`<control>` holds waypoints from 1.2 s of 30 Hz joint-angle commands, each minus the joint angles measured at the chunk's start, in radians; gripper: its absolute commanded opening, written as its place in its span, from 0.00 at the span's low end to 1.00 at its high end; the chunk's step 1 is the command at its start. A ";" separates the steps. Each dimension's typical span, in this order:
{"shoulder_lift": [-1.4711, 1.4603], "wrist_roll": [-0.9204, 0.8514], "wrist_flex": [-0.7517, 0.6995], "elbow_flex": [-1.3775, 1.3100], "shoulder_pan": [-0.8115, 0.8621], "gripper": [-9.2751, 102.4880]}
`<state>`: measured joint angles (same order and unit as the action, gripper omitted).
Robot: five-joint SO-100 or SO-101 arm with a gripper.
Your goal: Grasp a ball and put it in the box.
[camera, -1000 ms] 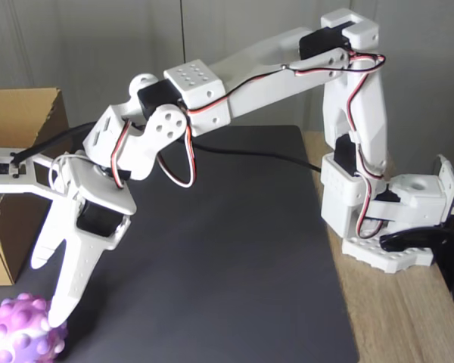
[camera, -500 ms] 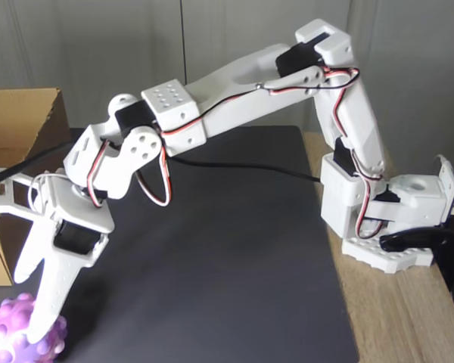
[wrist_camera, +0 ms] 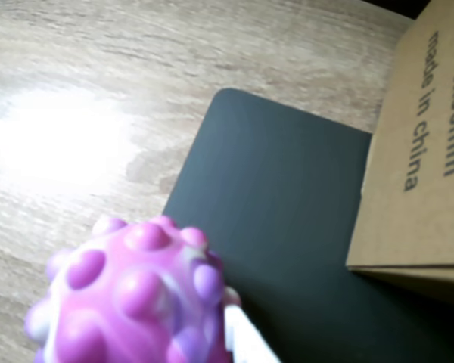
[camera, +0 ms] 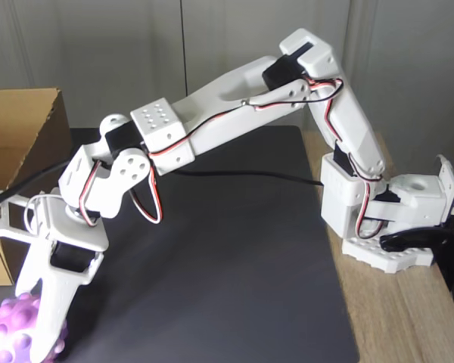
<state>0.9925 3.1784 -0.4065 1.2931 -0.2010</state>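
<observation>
The bumpy pink-purple ball (camera: pixel 7 336) lies at the mat's front left corner in the fixed view. My white gripper (camera: pixel 30 327) has come down onto it, open, with one long finger (camera: pixel 51 314) running down the ball's right side and the shorter one above its top. In the wrist view the ball (wrist_camera: pixel 132 295) fills the lower left, and a white fingertip (wrist_camera: pixel 246 336) rests against its right edge. The brown cardboard box (camera: pixel 23 125) stands behind and to the left of the ball; its printed wall (wrist_camera: pixel 420 151) shows at the right of the wrist view.
A black mat (camera: pixel 227 265) covers the wooden table (camera: pixel 408 318). The arm's base (camera: pixel 393 219) is clamped at the right edge, and a black cable (camera: pixel 242 175) trails across the mat. Bare wood (wrist_camera: pixel 98 76) lies beyond the mat corner.
The arm has reached further left and lower. The gripper has slid down over the ball, from touching its right edge to straddling it.
</observation>
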 commanded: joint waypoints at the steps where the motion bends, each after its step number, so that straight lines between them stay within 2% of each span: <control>1: -0.003 0.008 0.020 -0.078 0.017 0.49; 17: -0.124 0.083 0.018 -0.103 0.029 0.48; 28: -0.127 0.061 0.054 -0.106 0.032 0.34; 36: -0.115 0.058 0.054 -0.107 0.034 0.32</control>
<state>0.8406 3.2413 -0.3682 1.2349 -0.1764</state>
